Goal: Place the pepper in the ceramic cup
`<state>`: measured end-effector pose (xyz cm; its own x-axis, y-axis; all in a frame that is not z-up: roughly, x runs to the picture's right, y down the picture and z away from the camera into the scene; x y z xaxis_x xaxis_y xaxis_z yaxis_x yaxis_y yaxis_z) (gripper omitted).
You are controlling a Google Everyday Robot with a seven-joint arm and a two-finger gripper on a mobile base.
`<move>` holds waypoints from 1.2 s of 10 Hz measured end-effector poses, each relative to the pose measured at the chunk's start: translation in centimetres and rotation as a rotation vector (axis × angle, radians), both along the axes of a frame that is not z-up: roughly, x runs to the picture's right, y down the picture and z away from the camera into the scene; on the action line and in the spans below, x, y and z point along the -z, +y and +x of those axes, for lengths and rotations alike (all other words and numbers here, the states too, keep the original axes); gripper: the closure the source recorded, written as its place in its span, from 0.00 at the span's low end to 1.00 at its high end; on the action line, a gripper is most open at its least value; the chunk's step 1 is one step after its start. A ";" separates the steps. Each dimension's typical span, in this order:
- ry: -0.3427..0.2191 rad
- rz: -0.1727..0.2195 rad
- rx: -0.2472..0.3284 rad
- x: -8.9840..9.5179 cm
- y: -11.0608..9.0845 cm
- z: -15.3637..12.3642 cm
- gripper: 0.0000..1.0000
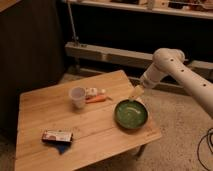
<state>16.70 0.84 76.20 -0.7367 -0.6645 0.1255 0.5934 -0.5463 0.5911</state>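
The orange pepper (96, 99) lies flat on the wooden table (45, 112), just right of the small whitish ceramic cup (77, 96), which stands upright. My gripper (135, 93) hangs over the far rim of the green bowl (131, 115), to the right of the pepper and apart from it. It is open and holds nothing. The white arm (166, 64) reaches in from the right.
A small white bottle (94, 91) lies right behind the pepper. A flat snack packet (56, 136) sits on a blue item (63, 148) near the table's front left. Dark shelving and a metal rail stand behind the table; gravelly floor lies to the right.
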 end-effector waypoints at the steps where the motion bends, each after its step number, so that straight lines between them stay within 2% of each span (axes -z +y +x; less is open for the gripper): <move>1: -0.014 0.014 0.019 0.2 -0.1 -0.2 0.20; 2: -0.017 0.017 0.020 0.3 -0.2 -0.2 0.20; 3: -0.050 0.038 0.000 0.0 -0.2 -0.1 0.20; 5: -0.181 0.117 0.002 -0.3 -0.6 -0.5 0.20; 6: -0.330 0.190 0.039 -1.0 -1.3 -2.3 0.20; 7: -0.402 0.222 0.073 -1.7 -1.8 -3.5 0.20; 9: -0.493 0.253 0.128 -3.0 -2.3 -5.5 0.20; 11: -0.506 0.259 0.135 -3.2 -2.3 -5.6 0.20; 12: -0.511 0.280 0.142 -3.0 -2.4 -5.7 0.20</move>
